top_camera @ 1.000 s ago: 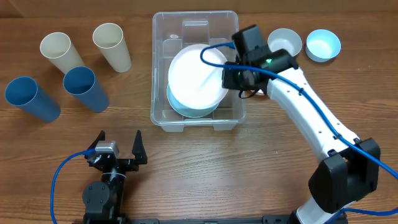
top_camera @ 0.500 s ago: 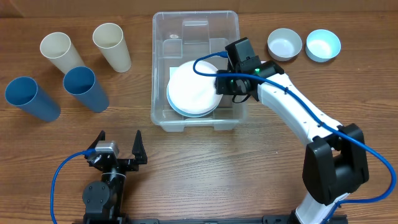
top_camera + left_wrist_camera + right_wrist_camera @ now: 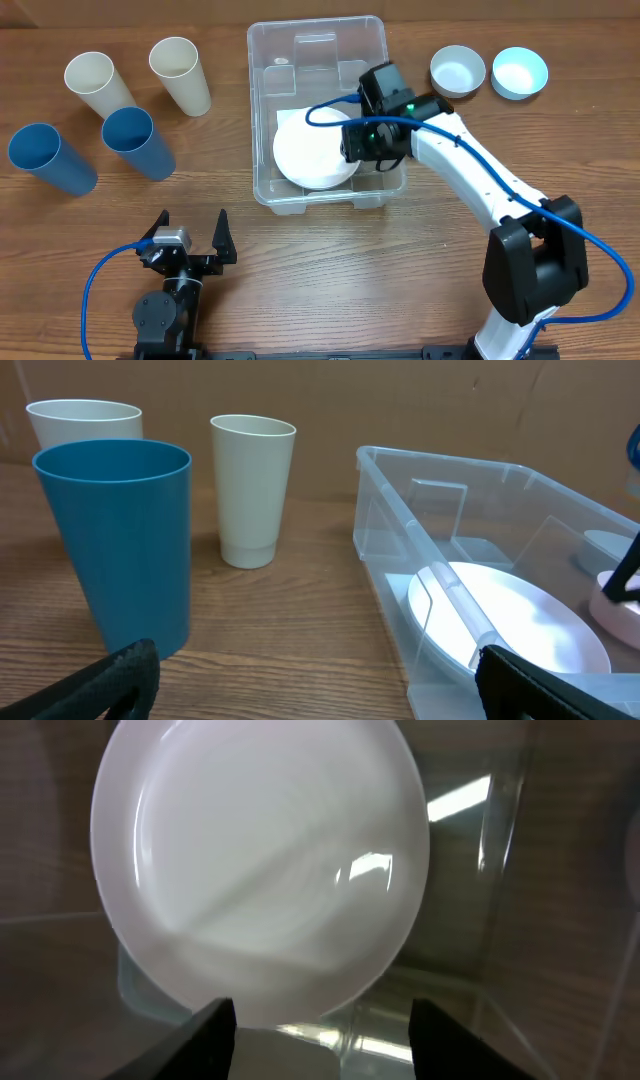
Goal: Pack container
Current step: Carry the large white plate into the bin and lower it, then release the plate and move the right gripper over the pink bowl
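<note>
The clear container (image 3: 316, 24) stands at the middle back of the table. A white plate (image 3: 314, 155) lies flat in its near half, with a white sheet showing under it. My right gripper (image 3: 362, 140) hangs inside the container at the plate's right edge. In the right wrist view its fingers (image 3: 213, 1042) stand apart and the plate (image 3: 260, 860) lies just beyond them, free. My left gripper (image 3: 190, 246) rests open near the table's front edge. In the left wrist view the left gripper (image 3: 320, 700) frames bare wood, with the container (image 3: 450, 465) to its right.
Two cream cups (image 3: 92, 82) (image 3: 180, 72) and two blue cups (image 3: 50, 158) (image 3: 138, 142) lie left of the container. A white bowl (image 3: 458, 70) and a light blue bowl (image 3: 520, 72) sit to its right.
My right gripper came down into the container, opened and let go of the white plate, which now lies flat. The container slid slightly to the right. The left arm stayed still.
</note>
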{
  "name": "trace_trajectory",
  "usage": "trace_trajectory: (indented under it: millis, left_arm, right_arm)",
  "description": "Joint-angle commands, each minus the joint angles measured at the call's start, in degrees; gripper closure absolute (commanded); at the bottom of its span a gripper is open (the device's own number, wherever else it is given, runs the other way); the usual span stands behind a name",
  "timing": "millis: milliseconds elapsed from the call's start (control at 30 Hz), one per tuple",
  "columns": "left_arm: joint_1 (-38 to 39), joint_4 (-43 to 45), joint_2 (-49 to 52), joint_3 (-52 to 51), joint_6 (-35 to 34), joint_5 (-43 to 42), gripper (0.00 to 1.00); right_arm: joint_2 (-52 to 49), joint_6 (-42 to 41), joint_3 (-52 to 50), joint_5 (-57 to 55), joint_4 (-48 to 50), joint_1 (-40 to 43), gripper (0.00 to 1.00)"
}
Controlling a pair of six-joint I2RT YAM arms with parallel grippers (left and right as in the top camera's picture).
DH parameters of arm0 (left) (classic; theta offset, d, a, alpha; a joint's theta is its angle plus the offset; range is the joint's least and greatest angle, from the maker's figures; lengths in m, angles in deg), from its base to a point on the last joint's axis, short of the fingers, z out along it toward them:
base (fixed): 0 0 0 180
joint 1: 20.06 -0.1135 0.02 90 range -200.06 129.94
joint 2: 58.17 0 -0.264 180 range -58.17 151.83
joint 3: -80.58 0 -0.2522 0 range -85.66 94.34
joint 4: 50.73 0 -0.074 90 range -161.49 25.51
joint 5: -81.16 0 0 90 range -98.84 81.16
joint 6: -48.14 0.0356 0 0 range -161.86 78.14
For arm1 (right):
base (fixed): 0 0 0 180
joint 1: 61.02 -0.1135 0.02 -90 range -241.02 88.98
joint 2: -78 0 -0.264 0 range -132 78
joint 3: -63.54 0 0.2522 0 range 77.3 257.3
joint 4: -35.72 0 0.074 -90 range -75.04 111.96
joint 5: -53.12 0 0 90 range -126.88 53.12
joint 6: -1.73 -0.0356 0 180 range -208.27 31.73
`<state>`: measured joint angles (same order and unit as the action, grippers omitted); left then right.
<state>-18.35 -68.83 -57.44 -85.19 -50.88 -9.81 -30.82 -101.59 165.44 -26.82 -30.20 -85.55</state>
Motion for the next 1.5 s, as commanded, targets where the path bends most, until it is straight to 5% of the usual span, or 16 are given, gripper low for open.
trace_trajectory:
  millis: [0,200,533,867,1467]
  left_arm:
    - [-0.6,-0.1,-0.4,-0.2,0.4,0.3,0.0]
    - [-0.6,-0.1,-0.4,-0.2,0.4,0.3,0.0]
    - [-0.6,-0.1,-0.4,-0.2,0.4,0.3,0.0]
    - [-0.6,-0.1,-0.4,-0.2,0.4,0.3,0.0]
    - [-0.6,-0.1,-0.4,-0.2,0.5,0.3,0.0]
  right_arm:
    - [0.0,1.2,11.5,1.0,-5.0,-0.5,0.42]
    - [0.0,-3.4,27.2,-7.4,-19.3,0.5,0.43]
    - [-2.7,-9.4,26.8,-15.1,-32.3,11.7,0.46]
    - [-4.4,-9.4,16.3,-13.9,-29.4,11.7,0.47]
    - [-4.4,-9.3,15.7,-10.9,-26.7,6.6,0.48]
